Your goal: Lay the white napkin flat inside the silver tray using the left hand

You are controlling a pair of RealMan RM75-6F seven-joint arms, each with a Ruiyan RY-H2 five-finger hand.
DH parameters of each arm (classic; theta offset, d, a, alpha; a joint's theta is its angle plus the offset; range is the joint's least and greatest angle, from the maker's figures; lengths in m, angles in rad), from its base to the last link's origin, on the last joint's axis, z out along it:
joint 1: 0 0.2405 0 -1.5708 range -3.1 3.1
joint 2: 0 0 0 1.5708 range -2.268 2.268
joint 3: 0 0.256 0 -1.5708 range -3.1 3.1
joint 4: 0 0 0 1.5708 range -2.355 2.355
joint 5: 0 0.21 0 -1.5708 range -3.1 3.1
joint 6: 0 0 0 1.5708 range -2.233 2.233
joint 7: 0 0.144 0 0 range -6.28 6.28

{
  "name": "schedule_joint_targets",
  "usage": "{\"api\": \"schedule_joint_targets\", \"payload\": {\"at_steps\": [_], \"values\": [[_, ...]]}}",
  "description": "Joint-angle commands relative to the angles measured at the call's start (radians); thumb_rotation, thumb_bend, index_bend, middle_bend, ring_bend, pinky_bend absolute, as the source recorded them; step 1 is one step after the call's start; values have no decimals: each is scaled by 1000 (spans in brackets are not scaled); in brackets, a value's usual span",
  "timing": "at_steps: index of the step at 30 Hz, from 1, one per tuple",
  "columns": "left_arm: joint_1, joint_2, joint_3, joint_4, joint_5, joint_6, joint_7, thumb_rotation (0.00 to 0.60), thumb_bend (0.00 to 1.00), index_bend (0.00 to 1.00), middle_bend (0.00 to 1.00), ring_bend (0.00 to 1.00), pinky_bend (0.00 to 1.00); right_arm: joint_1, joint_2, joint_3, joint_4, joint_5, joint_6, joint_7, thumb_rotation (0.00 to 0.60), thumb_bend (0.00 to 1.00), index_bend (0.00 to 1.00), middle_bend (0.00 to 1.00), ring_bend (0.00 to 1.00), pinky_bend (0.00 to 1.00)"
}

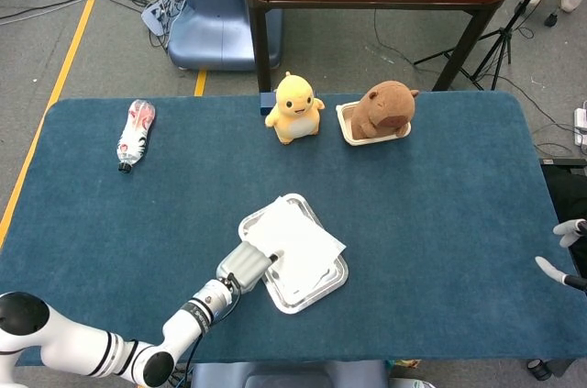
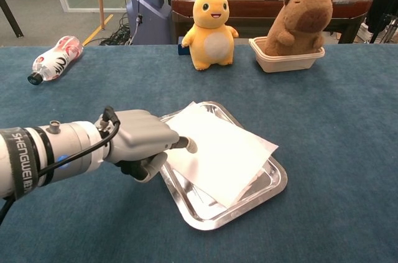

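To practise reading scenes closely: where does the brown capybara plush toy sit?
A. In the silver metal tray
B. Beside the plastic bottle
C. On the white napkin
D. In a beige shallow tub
D: the brown capybara plush toy sits in the beige shallow tub, beside the yellow plush toy.

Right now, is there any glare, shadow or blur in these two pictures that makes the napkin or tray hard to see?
Head view: even light, sharp; the napkin is bright white with little surface detail, and the tray rim is clear. Chest view: the tray reflects the napkin on its shiny floor, the left hand casts a soft shadow below it, and nothing looks blurred.
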Motion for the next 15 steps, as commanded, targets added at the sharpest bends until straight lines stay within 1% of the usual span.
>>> {"api": "schedule_joint_targets", "payload": {"at_steps": [1,6,15], "values": [[-3,12,3,-29,1,5,9,600,1000,142,1000,877,923,0,0,1,1,2,-1,1,600,12,474,580,499,698],[-9,17,14,-71,6,10,24,600,1000,145,1000,877,923,1,0,1,4,5,-5,0,600,12,474,580,499,698],[-16,7,26,-104,8,19,41,600,1000,153,1000,877,923,-1,1,3,7,11,-7,5,600,12,474,580,499,698]]}}
